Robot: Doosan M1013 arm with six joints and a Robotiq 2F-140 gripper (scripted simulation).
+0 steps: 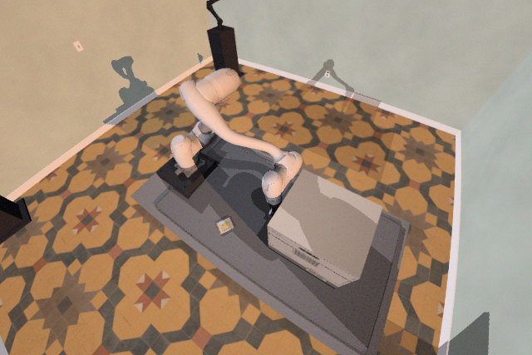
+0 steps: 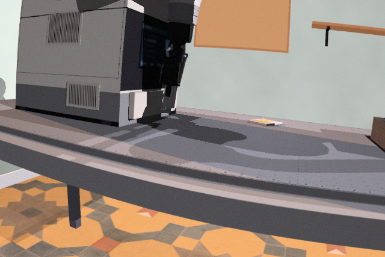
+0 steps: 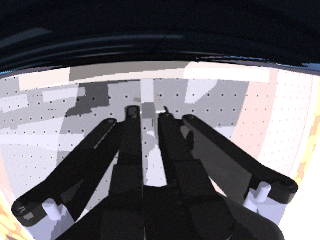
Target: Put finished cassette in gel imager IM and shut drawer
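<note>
The gel imager IM (image 1: 326,222) (image 2: 71,46) is a grey box on the deck (image 1: 240,265) (image 2: 248,154). Its pale drawer front (image 2: 138,105) sits low on the face turned toward the arm. My gripper (image 2: 169,105) (image 3: 146,103) points straight down just in front of that drawer front, fingertips close to the deck. Its fingers are slightly open, with a thin gap between them. In the top view the arm's wrist largely hides the gripper. The cassette FINISHED (image 1: 224,225) (image 2: 264,121), small, flat and yellowish, lies on the deck away from the gripper.
The arm's base stands on a dark block (image 1: 184,177) at the deck's far corner. A brown box (image 2: 379,131) shows at the right edge of the exterior view. A dark pedestal (image 1: 222,46) stands on the floor by the wall.
</note>
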